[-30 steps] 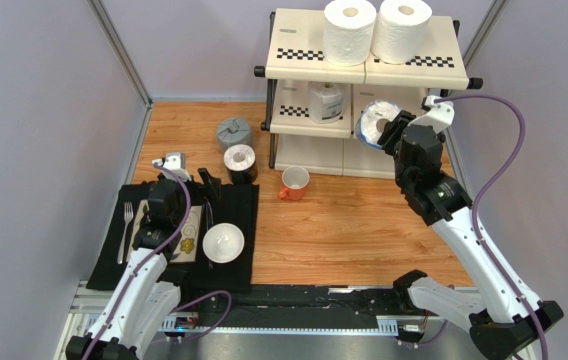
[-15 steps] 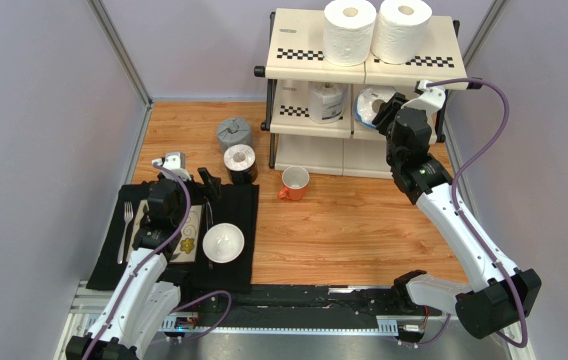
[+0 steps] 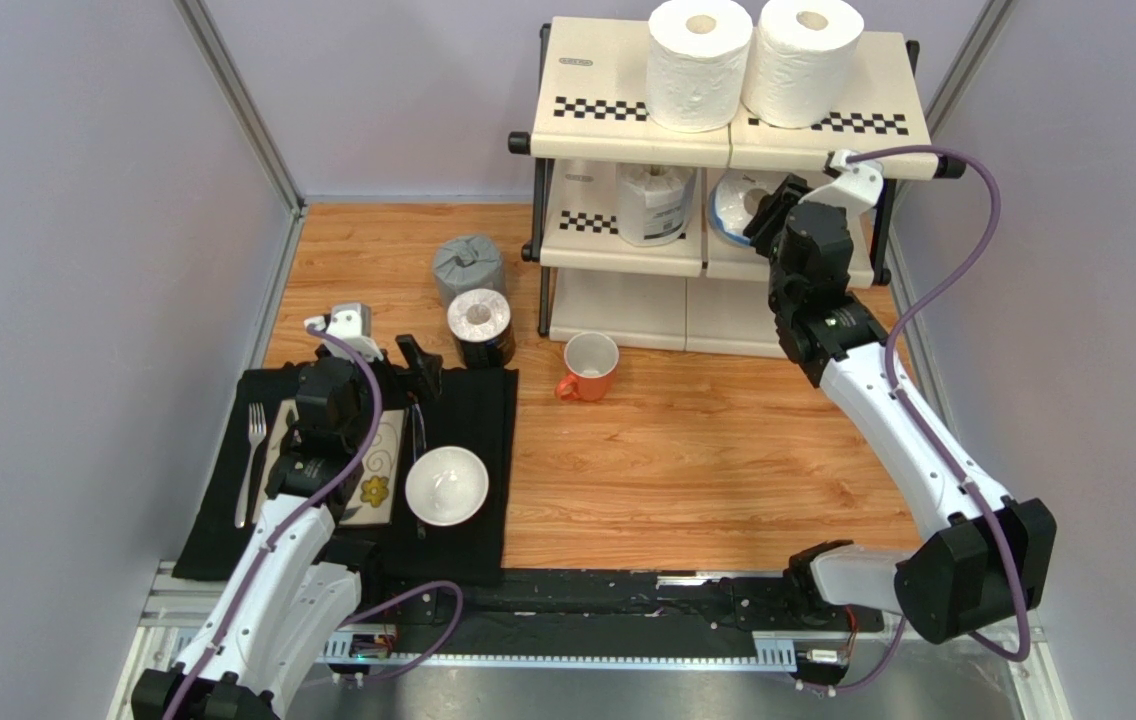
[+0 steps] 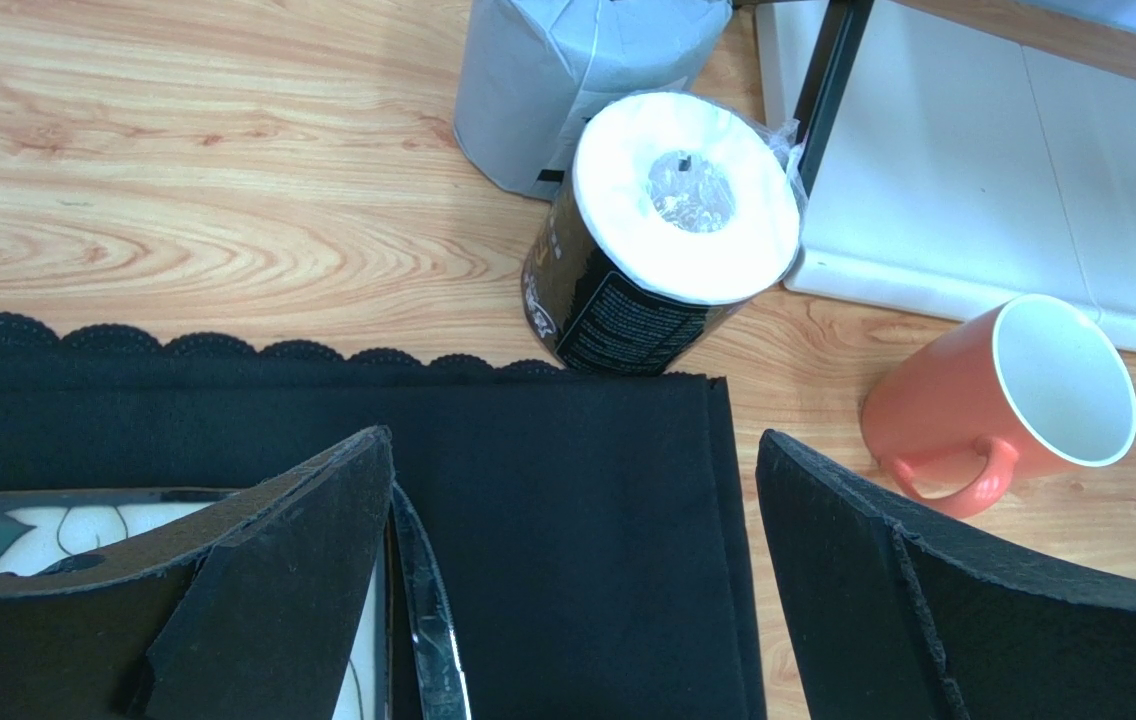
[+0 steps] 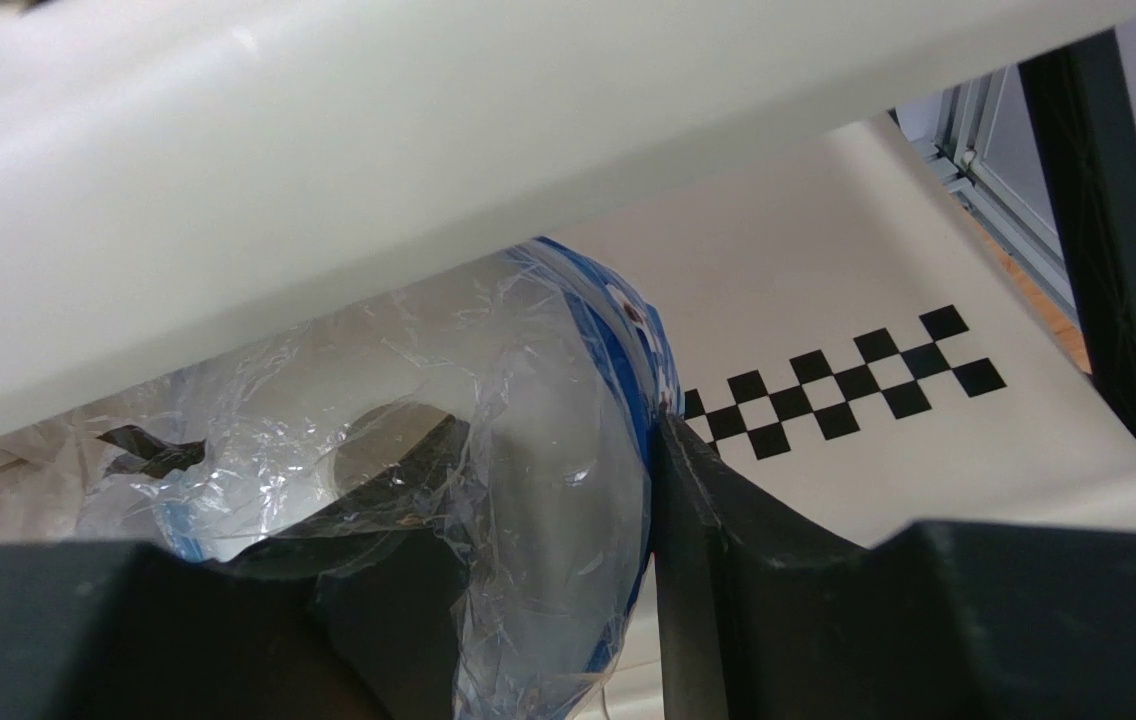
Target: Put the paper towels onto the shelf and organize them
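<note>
The shelf (image 3: 604, 75) stands at the back, with two plain white rolls (image 3: 699, 60) (image 3: 803, 57) on its top tier and a clear-white wrapped roll (image 3: 651, 203) on the middle tier. My right gripper (image 3: 758, 207) is shut on the blue-wrapped roll (image 3: 735, 204), one finger in its core, and holds it inside the middle tier; it also shows in the right wrist view (image 5: 529, 435) under the top panel (image 5: 379, 135). The grey roll (image 3: 468, 269) and black roll (image 3: 480, 326) stand on the table. My left gripper (image 3: 374, 360) is open and empty over the black mat (image 4: 559, 525).
An orange mug (image 3: 588, 366) stands in front of the shelf. A white bowl (image 3: 447, 485), a patterned plate (image 3: 374, 473) and a fork (image 3: 253, 462) lie on the black mat (image 3: 462, 413). Grey walls close in left and right.
My right arm has pushed the blue-wrapped roll back, from in front of the shelf into the middle tier. The left arm has not moved.
</note>
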Robot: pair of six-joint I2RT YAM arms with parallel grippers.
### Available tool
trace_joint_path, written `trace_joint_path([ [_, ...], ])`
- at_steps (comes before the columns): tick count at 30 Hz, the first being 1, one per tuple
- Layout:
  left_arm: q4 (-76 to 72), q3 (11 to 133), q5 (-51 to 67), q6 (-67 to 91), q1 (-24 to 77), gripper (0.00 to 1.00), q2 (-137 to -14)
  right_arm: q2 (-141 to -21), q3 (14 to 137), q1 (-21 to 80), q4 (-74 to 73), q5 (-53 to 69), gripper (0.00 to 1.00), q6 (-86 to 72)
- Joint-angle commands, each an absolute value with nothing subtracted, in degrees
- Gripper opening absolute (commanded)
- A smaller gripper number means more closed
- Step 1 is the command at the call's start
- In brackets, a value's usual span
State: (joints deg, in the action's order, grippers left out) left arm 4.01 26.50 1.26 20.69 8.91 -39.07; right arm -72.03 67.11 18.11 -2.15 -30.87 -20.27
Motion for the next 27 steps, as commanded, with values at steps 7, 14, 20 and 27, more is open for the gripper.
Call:
trace_joint_path([
  [7, 2.2, 26.89, 1.93, 20.22, 8.88, 0.99, -39.37, -74.44, 68.55, 17.05, 3.34, -29.09, 0.41, -22.94],
  [14, 2.28, 27.07, 2.37, 20.39, 8.88, 0.99, -39.64, -74.97, 68.91, 16.44, 2.63, -28.3, 0.68, -23.64],
  [20, 2.37, 27.16, 2.46, 20.39, 8.96, 0.99, -39.55, -74.18, 68.91, 15.91, 3.51, -28.04, 0.75, -22.68],
  [27, 2.11, 27.25, 2.55, 20.74, 8.88, 0.99, -39.73, -74.79, 70.22, 14.68, 4.39, -25.41, 0.76, -22.24],
])
